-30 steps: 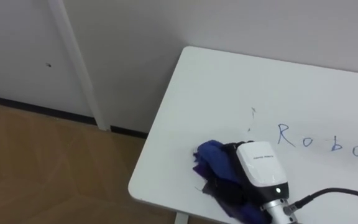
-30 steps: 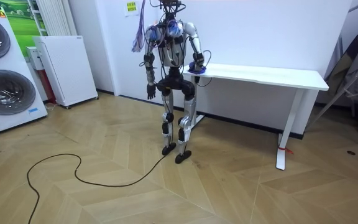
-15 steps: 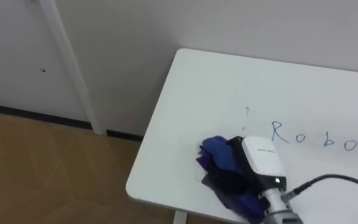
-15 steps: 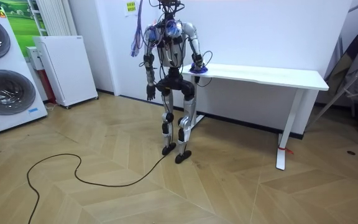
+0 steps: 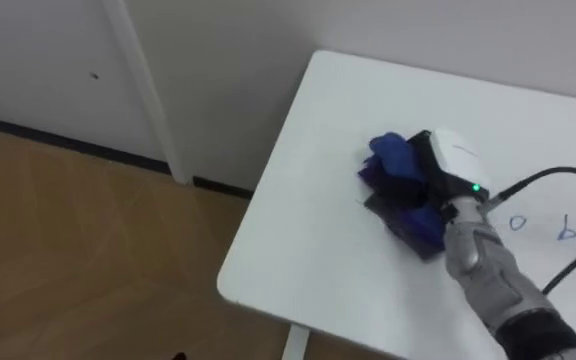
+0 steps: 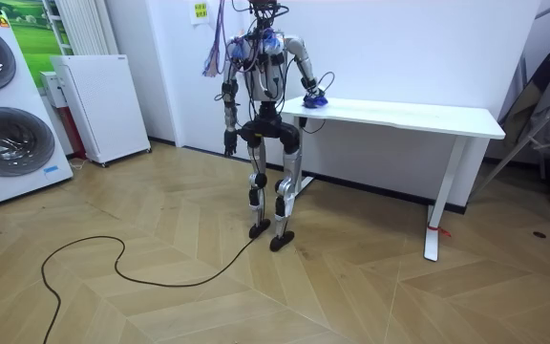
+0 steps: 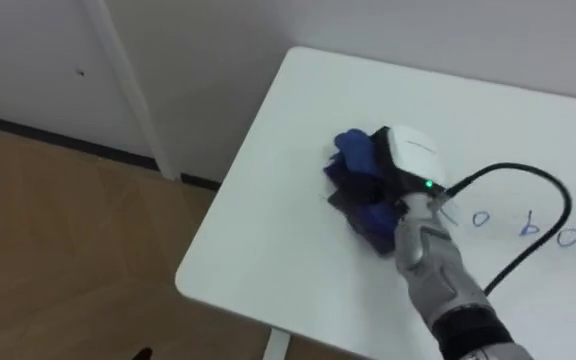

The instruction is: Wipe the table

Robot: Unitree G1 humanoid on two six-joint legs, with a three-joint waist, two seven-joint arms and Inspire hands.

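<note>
Right hand: on top of the blue cloth, fingers buried, grip unreadable.
Blue marker letters: on white table, just right of cloth.
Left hand: hanging, well off from cloth.

Head stereo cams look down on table; room cam afar.

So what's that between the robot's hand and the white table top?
A crumpled blue cloth: the right hand rests on top of it, and the cloth lies on the table near its corner. Both eye views show this.
</note>
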